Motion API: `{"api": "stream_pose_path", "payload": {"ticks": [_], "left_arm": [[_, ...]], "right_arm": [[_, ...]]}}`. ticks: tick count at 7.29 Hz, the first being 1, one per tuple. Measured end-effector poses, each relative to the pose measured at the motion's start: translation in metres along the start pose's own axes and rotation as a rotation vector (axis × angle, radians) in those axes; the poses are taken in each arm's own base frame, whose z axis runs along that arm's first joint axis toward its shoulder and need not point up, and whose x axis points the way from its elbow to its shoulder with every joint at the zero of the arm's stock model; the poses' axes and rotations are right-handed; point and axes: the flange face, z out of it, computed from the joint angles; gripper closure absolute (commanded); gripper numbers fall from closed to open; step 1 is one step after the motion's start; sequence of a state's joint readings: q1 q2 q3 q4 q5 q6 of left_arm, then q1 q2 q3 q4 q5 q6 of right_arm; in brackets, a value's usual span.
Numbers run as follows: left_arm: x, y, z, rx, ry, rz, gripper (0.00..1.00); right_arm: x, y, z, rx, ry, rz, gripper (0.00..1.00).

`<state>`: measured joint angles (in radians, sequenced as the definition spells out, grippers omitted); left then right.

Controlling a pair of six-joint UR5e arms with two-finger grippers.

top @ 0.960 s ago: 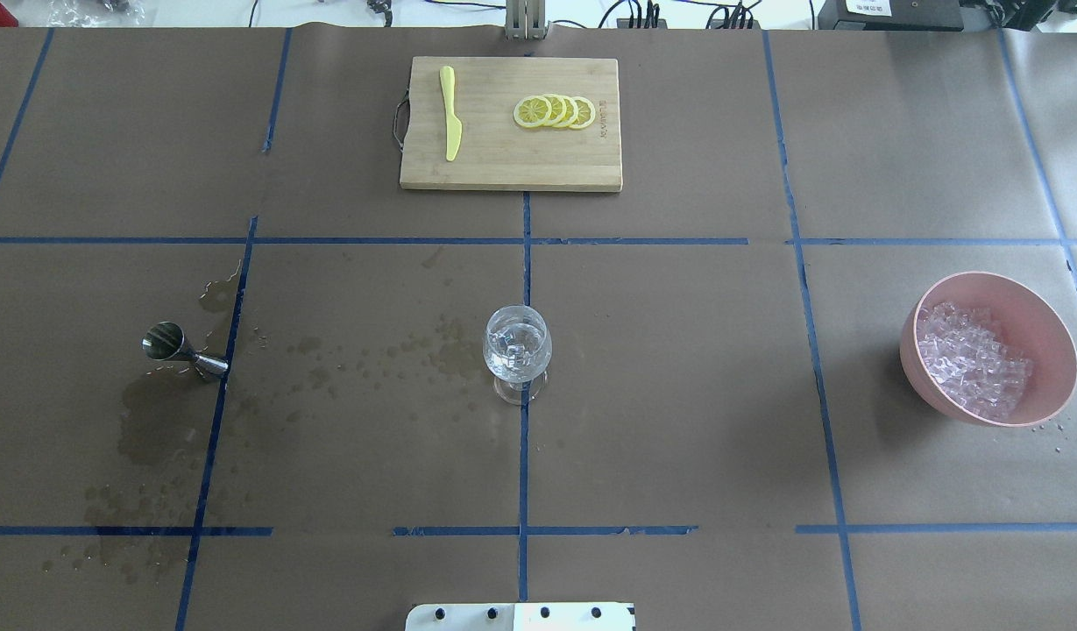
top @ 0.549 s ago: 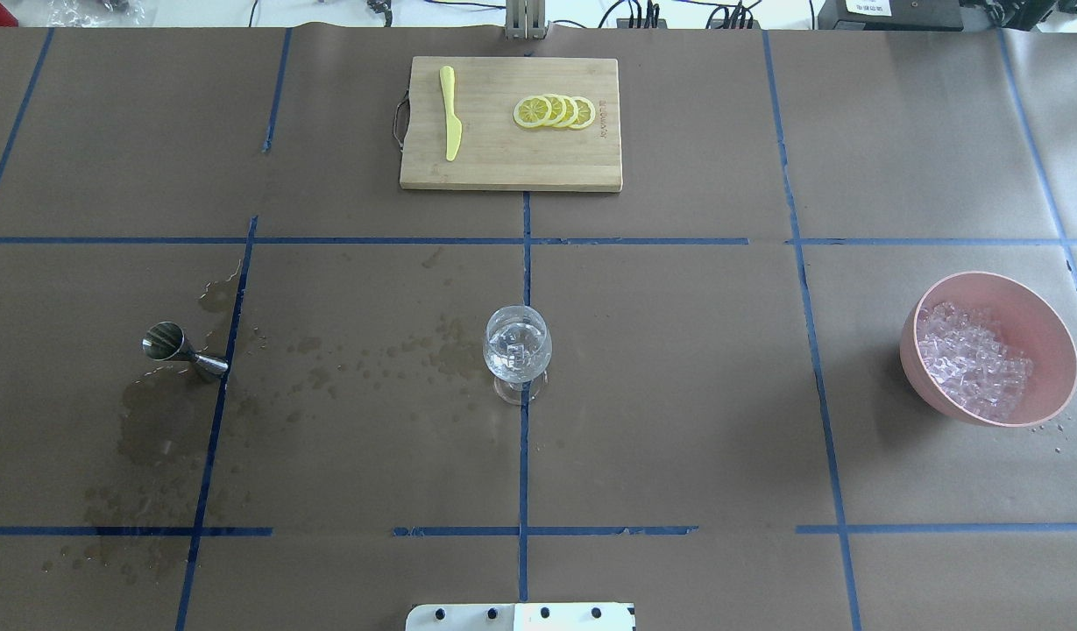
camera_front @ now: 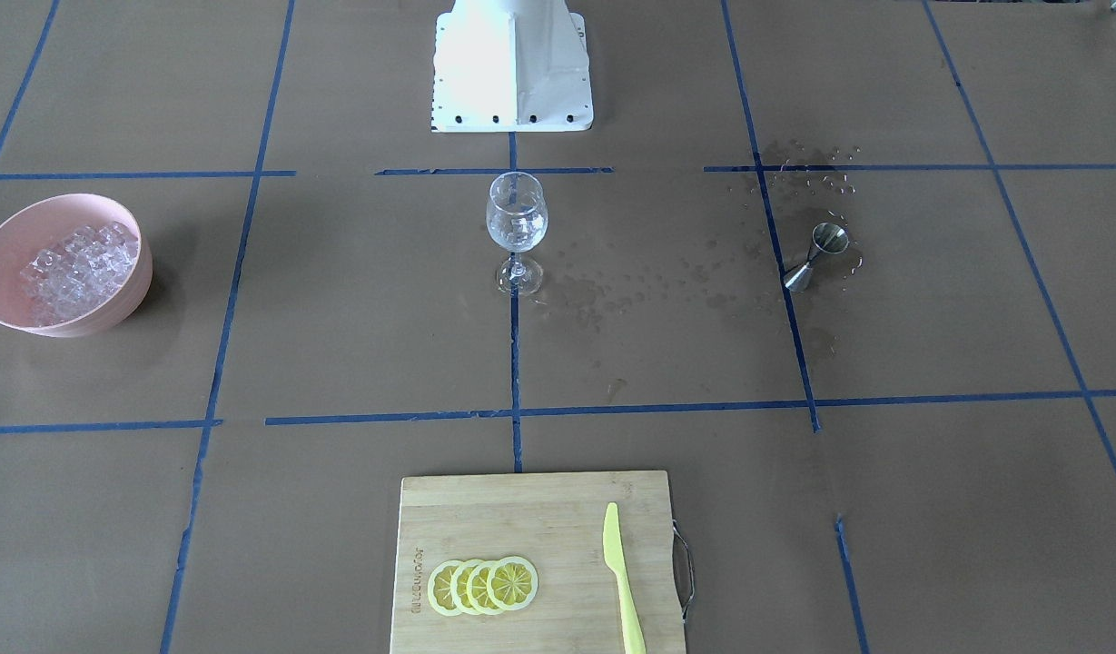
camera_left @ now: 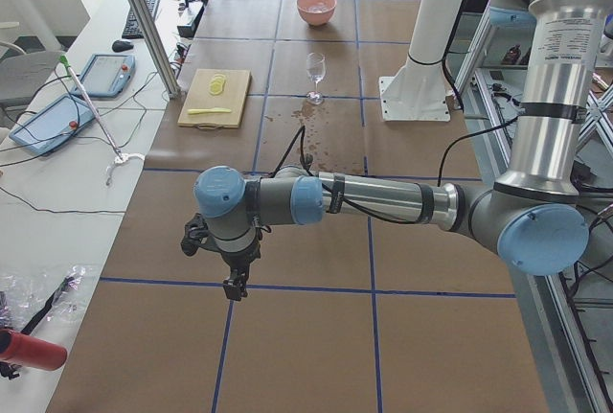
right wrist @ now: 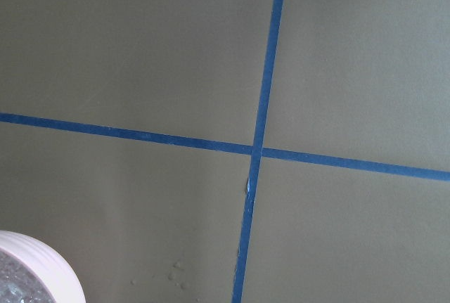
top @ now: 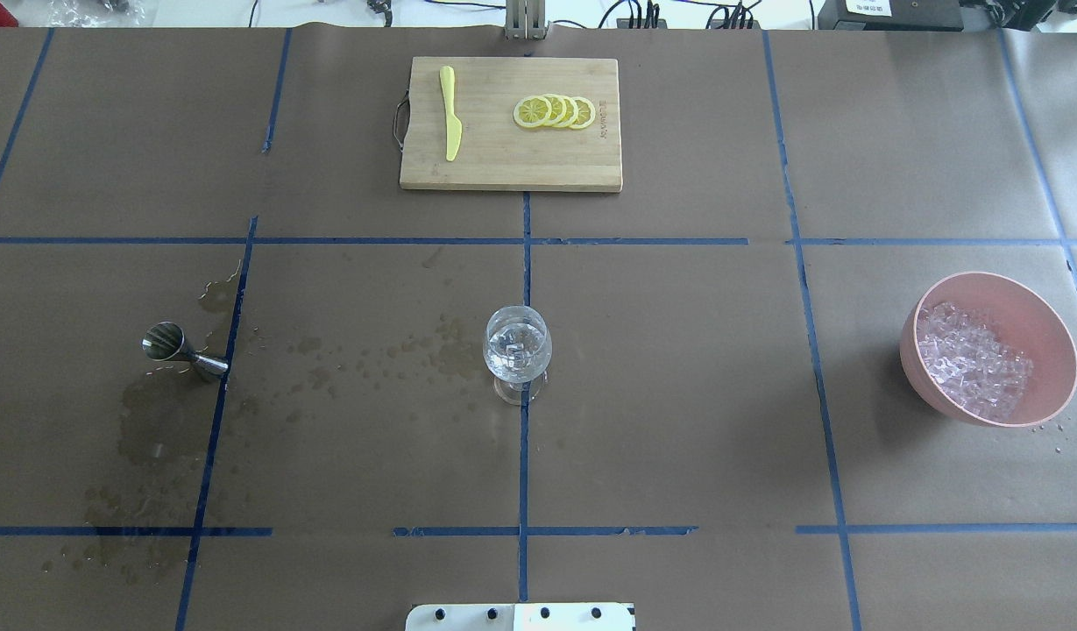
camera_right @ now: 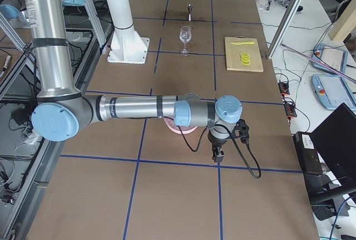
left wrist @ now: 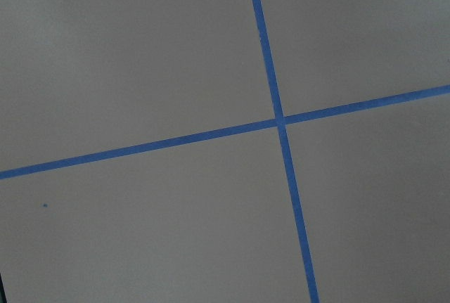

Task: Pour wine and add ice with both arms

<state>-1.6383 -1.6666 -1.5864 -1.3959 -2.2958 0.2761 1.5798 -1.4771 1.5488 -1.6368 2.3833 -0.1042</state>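
Left tool (camera_left: 233,284) and right tool (camera_right: 217,153) hang at opposite counter (top: 678,368) ends, clenched or released I cannot tell; wine glass (camera_front: 517,222) mid-counter holds wine (top: 506,361) and cubes, ice (top: 974,359) heaped in pink bowl (top: 1045,320); both steps look done, next calls only for keeping clear.

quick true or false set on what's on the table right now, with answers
1. The wine glass stands upright with ice cubes in it. True.
2. The measuring cup sits on the cutting board. False: it is on the brown paper among wet spots, far from the board.
3. The pink bowl is empty. False: it holds a heap of ice cubes.
4. The knife lies on the cutting board, apart from the lemon slices. True.
5. The left gripper holds the wine glass. False: it hangs over bare paper, far from the glass.
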Motion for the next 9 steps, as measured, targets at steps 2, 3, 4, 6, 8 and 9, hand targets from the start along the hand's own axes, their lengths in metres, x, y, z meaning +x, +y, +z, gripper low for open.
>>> {"api": "stream_pose_path", "payload": {"ticks": [2, 3, 4, 6, 8, 9], "left_arm": [[0.001, 0.0, -0.001, 0.002, 0.0, 0.002, 0.0], [0.002, 0.0, -0.002, 0.004, -0.001, 0.003, 0.0], [0.003, 0.0, -0.003, 0.006, -0.001, 0.005, 0.0], [0.005, -0.002, -0.005, 0.011, -0.002, -0.004, 0.0], [0.008, -0.004, -0.008, 0.016, -0.004, -0.023, 0.0], [0.008, -0.004, -0.009, 0.018, -0.004, -0.045, 0.0]], "right_arm": [[0.004, 0.018, -0.008, 0.035, 0.0, 0.08, 0.0], [0.005, 0.031, -0.007, 0.072, 0.008, 0.111, 0.0], [0.005, 0.036, -0.007, 0.106, 0.011, 0.139, 0.0], [0.001, 0.033, -0.01, 0.133, 0.006, 0.153, 0.0], [0.001, 0.033, -0.009, 0.12, -0.003, 0.177, 0.0], [0.002, 0.033, -0.008, 0.106, -0.004, 0.192, 0.0]]}}
